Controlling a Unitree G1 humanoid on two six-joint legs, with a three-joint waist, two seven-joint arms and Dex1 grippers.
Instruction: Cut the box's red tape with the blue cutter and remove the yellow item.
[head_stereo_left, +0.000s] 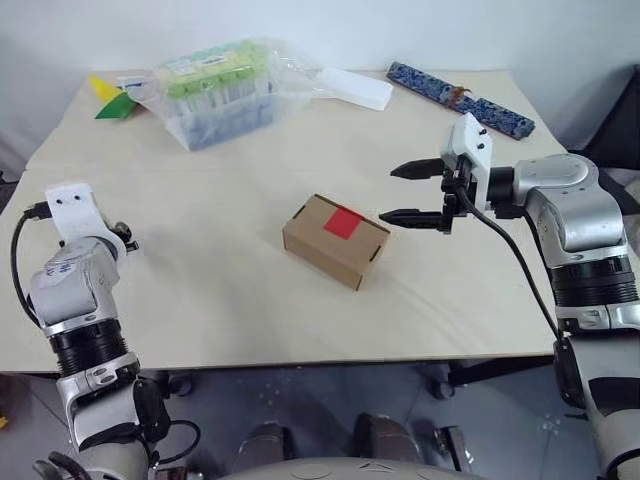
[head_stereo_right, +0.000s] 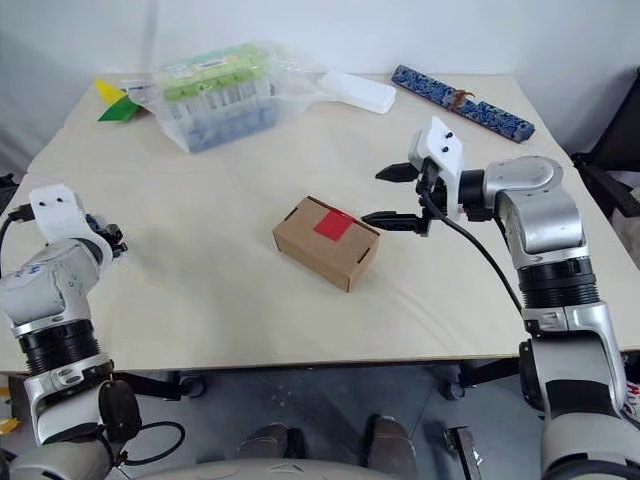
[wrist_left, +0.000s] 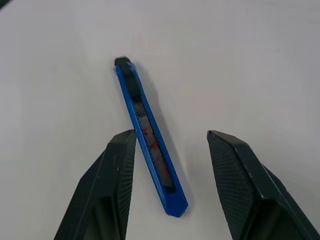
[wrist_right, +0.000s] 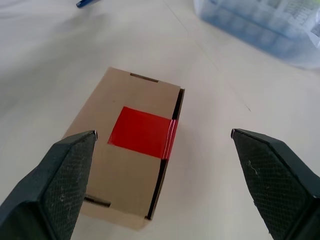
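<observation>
**Open fingers over a cutter and beside a taped box**

The left gripper (wrist_left: 172, 145) has its two black fingers (wrist_left: 107, 190) parted, holding nothing. The blue cutter (wrist_left: 149, 137) lies flat on the pale desk (head_stereo_left: 220, 300) in the gap between them, slanted so that one end sits near the base of the fingers and its dark tip reaches out past their tips. It runs closer to one finger than the other; whether it touches that finger cannot be told.

The right gripper (head_stereo_left: 408, 193) has its fingers spread wide and empty, hovering above the desk and pointing toward the box (head_stereo_left: 336, 240). The box stands just beyond the fingertips, closed, a small brown carton on the middle of the desk. The red tape (wrist_right: 142, 132) is a square patch on its top face, folded over the edge of the flap; it looks whole.

Farther out, past the box, sit a clear bag of green-capped tubes (head_stereo_left: 215, 92), a white flat packet (head_stereo_left: 352, 87), a long blue patterned bar (head_stereo_left: 462, 98), and yellow and green paper pieces (head_stereo_left: 110, 97) at the far corner beyond the left fingers.
</observation>
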